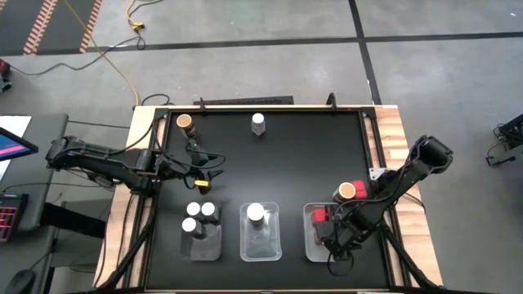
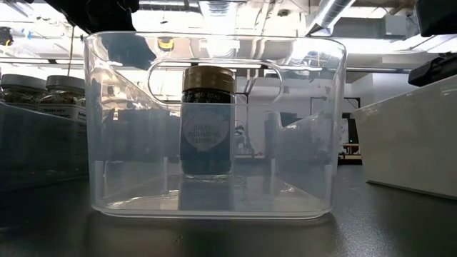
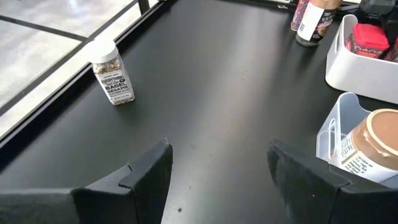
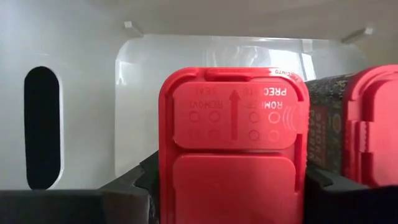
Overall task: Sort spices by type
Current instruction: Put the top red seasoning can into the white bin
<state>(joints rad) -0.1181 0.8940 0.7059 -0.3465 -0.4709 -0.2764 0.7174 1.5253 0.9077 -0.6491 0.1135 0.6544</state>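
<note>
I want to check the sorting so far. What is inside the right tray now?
The right tray holds two red-capped jars; the right gripper, shut on the red-capped jar, is down inside it. The arm covers the tray's floor, so more jars may be hidden.

Likely a lab: exposed ceiling ducts (image 2: 335,11), floor cables (image 1: 122,69).

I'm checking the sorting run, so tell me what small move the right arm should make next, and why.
Probably open the right gripper and let go. Its fingers are clamped on a red-capped jar that is already down inside the right tray, beside another red-capped jar. So this jar looks delivered. The left gripper hangs open and empty over the table.
</note>
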